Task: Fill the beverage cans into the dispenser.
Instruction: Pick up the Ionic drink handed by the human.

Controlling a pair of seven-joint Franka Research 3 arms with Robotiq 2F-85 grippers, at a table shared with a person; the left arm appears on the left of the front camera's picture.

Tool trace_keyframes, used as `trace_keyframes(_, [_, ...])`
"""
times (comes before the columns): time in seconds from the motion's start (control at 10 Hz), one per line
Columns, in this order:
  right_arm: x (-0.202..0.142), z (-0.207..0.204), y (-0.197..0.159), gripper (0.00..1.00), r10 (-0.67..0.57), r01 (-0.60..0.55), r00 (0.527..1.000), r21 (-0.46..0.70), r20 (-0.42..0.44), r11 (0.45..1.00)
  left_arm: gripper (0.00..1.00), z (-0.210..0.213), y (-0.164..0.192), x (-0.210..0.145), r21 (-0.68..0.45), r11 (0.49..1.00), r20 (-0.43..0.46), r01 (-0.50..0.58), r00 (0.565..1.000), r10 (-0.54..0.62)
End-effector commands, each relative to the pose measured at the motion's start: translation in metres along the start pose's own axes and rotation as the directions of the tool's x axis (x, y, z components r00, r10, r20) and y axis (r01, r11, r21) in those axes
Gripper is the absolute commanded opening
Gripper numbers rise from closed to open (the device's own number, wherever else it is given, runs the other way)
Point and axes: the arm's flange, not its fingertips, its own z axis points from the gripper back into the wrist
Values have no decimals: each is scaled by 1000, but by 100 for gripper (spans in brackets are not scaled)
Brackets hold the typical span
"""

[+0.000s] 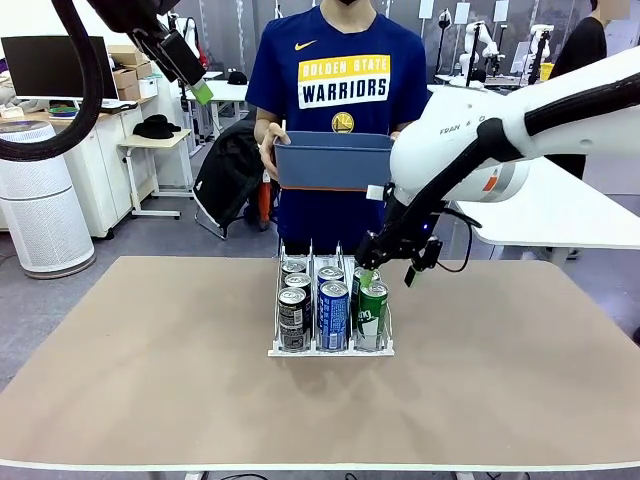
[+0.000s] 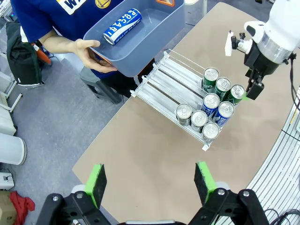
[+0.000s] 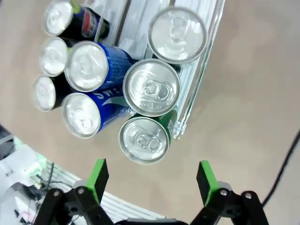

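Observation:
The dispenser (image 1: 312,250) stands mid-table with several beverage cans upright at its front end: black ones (image 1: 292,308) in the left lane, blue ones (image 1: 333,302) in the middle and green ones (image 1: 373,305) on the right. My right gripper (image 1: 390,272) hovers open just above the green cans; from its wrist, the gripper (image 3: 152,176) has nothing between its fingers and the front green can (image 3: 144,139) lies below. My left gripper (image 1: 197,86) is raised high at the back left, open and empty (image 2: 150,180). One more blue can (image 2: 122,26) lies in the person's bin.
The person at the far side holds a blue-grey bin (image 1: 333,160) in both hands, about level at the table's far edge behind the dispenser (image 2: 164,82). Bare tabletop (image 1: 150,350) spreads left, right and in front of the rack.

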Motion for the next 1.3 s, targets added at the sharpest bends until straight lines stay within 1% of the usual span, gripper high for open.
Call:
trace_keyframes(0.0, [-2, 46, -16, 100, 88, -87, 993, -15, 82, 996, 100, -1, 0, -2, -1, 1000, -2, -1, 1000, 1])
trace_keyframes(0.1, [-3, 73, -19, 100, 120, -120, 986, 0, 113, 993, 100, -1, 0, -2, -1, 1000, -2, -1, 1000, 1])
trace_keyframes(0.2, [-5, 103, -22, 100, 155, -155, 980, -13, 129, 988, 100, -1, 0, -2, -1, 1000, -2, -1, 1000, 1])
trace_keyframes(0.3, [-3, 133, -29, 100, 194, -193, 966, -23, 170, 981, 100, -1, 0, -2, -1, 1000, -2, -1, 1000, 1])
trace_keyframes(0.4, [-3, 159, -34, 100, 173, -171, 958, -30, 230, 985, 100, -1, 0, -2, -1, 1000, -2, -1, 1000, 1])
trace_keyframes(0.5, [-2, 183, -39, 100, 170, -174, 952, -6, 254, 985, 100, -1, 0, -2, -1, 1000, -2, -1, 1000, 1])
trace_keyframes(0.7, [-6, 237, -45, 100, 255, -265, 925, -1, 282, 964, 100, -1, 0, -2, -1, 1000, -2, -1, 1000, 1])
trace_keyframes(0.9, [-21, 272, -41, 100, 312, -317, 885, -44, 346, 947, 100, -1, 0, -2, -1, 1000, -2, -1, 1000, 1])
trace_keyframes(1.0, [-28, 288, -42, 100, 318, -318, 868, -65, 382, 946, 100, -1, 0, -2, -1, 1000, -2, -1, 1000, 1])
trace_keyframes(1.2, [-45, 309, -40, 100, 344, -339, 841, -90, 417, 937, 100, -1, 0, -2, -1, 1000, -2, -1, 1000, 1])
